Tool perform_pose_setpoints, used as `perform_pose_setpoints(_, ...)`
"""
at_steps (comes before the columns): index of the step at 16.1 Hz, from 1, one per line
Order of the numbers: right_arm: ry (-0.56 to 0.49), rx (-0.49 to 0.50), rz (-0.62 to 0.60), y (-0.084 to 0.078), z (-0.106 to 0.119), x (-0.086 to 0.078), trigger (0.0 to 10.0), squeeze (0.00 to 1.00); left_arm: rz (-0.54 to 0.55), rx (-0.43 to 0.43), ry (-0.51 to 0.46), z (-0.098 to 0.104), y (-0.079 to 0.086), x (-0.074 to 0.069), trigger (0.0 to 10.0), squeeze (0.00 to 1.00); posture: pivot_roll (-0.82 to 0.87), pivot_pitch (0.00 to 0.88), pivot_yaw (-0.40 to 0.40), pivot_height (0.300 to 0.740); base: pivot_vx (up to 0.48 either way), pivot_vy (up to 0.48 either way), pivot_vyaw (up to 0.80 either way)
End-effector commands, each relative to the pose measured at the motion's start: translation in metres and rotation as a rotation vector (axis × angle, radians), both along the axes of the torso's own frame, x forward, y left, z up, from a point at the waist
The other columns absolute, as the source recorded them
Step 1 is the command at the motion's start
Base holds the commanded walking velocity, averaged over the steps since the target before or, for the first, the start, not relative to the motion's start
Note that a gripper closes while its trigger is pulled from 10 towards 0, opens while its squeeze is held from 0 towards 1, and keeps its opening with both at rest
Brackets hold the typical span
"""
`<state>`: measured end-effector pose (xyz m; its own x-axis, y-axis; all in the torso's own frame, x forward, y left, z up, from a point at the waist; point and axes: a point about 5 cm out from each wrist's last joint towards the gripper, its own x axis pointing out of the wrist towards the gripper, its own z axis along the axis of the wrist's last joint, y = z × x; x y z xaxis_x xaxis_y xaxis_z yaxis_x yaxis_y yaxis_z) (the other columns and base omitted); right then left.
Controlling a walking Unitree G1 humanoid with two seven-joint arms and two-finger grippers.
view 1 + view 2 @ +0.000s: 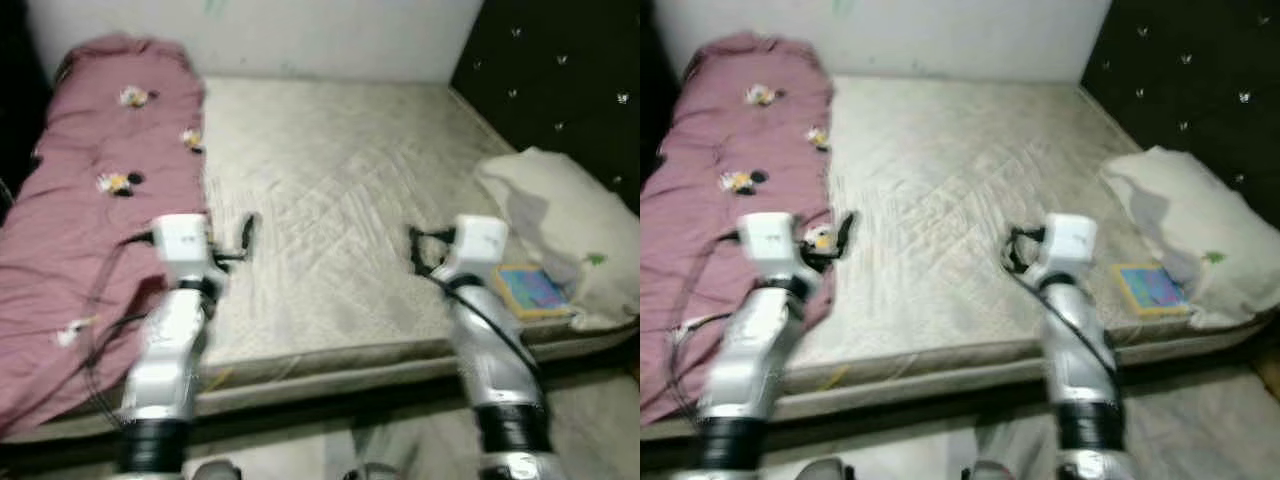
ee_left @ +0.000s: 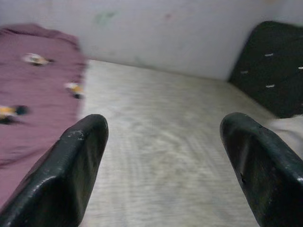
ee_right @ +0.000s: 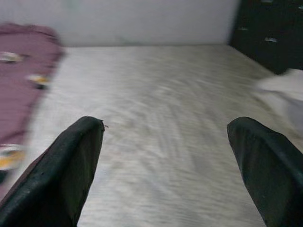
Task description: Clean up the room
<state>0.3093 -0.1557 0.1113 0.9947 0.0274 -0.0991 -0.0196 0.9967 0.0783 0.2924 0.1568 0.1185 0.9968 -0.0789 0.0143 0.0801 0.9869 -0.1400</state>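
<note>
Both claws, left claw (image 1: 247, 232) and right claw (image 1: 412, 246), are held wide and empty above the bed (image 1: 340, 190); the blanket (image 1: 95, 190) beside the left claw could be snagged unevenly if gripped at one edge.

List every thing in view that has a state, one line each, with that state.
Left gripper: open, empty, over the mattress.
Right gripper: open, empty, over the mattress.
Pink blanket: rumpled along the bed's left side.
Mattress: bare, uncovered.
Pillow: crumpled at the right edge.
Book: closed, flat beside the pillow.
</note>
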Motion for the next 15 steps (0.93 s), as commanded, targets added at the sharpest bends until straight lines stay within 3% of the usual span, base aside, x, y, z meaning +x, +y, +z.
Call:
perform_pose_setpoints(1,-0.011,-0.017,-0.022,-0.01,0.004,0.0,10.0,0.0,-0.023,-0.012,-0.01,0.003,-0.008,0.001,10.0,0.0,-0.02,0.0,-0.089,0.74,0.0,0.476,0.0)
perform_pose_setpoints(8,-0.011,-0.018,-0.018,-0.009,0.003,0.0,10.0,0.0,0.004,0.002,-0.009,0.004,-0.004,-0.002,10.0,0.0,-0.02,0.0,-0.084,0.74,0.0,0.473,0.0)
perform_pose_setpoints(12,-0.005,-0.012,-0.026,-0.011,0.002,-0.002,10.0,0.0,0.1,0.035,-0.027,0.003,0.012,-0.013,10.0,0.0,-0.01,0.0,-0.083,0.74,0.0,0.0,0.0)
perform_pose_setpoints(15,-0.001,-0.013,-0.023,-0.01,0.001,-0.002,10.0,0.0,0.059,0.025,-0.019,0.004,0.012,-0.015,10.0,0.0,-0.01,0.008,-0.086,0.74,0.0,0.0,0.0)
